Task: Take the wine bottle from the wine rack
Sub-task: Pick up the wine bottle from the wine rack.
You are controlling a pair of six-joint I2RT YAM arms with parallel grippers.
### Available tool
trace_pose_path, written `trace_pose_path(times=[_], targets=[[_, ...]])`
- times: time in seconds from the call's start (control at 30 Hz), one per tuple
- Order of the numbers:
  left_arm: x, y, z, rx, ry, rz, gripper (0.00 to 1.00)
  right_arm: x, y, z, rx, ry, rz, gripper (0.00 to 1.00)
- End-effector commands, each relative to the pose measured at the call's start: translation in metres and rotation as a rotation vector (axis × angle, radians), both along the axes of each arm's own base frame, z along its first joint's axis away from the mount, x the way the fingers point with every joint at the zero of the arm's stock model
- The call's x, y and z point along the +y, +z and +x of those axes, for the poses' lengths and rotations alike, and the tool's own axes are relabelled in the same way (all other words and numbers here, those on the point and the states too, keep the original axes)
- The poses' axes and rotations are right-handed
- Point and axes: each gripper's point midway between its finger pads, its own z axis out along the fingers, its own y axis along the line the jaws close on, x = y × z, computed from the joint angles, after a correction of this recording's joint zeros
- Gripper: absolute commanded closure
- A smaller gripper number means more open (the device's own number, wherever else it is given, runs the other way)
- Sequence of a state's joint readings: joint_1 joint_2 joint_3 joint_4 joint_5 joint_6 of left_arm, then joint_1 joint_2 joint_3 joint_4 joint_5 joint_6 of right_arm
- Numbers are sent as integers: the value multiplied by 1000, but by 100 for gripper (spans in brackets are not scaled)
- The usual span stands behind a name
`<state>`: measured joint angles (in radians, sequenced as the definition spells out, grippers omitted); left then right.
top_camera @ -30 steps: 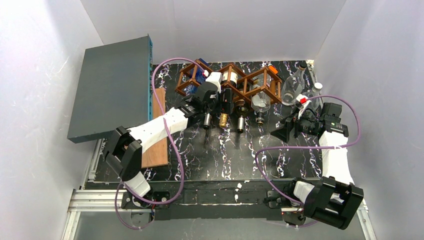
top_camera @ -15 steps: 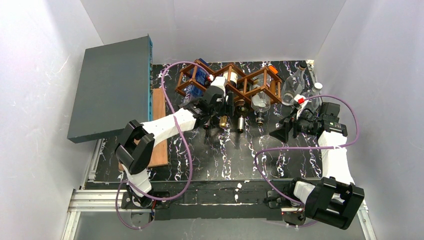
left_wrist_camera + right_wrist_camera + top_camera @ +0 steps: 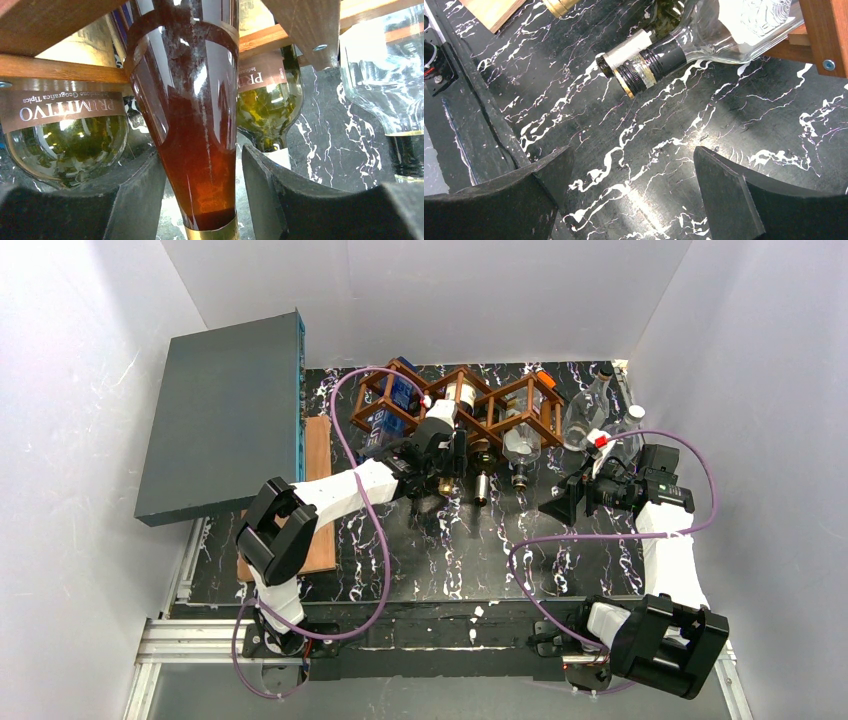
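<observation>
Straddles, with left gripper (image 3: pixel 197 157) spread apart, the tapering neck of the amber wine bottle (image 3: pixel 192 100) lying neck-out in the wine rack (image 3: pixel 60 67); likely handles heavy, slick, breakable, so wants firm squeezing there.

Overhead camera looks down from 6 o'clock toward rack (image 3: pixel 460 405) at 12. Left wrist camera hugs amber bottle (image 3: pixel 195 125); right wrist skims counter (image 3: pixel 664 150). All share rack.
</observation>
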<state>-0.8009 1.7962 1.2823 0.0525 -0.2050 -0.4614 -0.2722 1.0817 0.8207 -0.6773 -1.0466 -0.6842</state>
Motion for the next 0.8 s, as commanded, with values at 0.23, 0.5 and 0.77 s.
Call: trace_pose_path(times=[0.23, 0.5, 0.77], targets=[[-2, -4, 0, -5, 8, -5, 49, 0, 3, 5, -39, 9, -19, 1], [-1, -8, -2, 10, 11, -8, 47, 1, 3, 5, -39, 10, -22, 1], [-2, -8, -3, 11, 8, -8, 48, 1, 3, 5, -39, 10, -25, 2]])
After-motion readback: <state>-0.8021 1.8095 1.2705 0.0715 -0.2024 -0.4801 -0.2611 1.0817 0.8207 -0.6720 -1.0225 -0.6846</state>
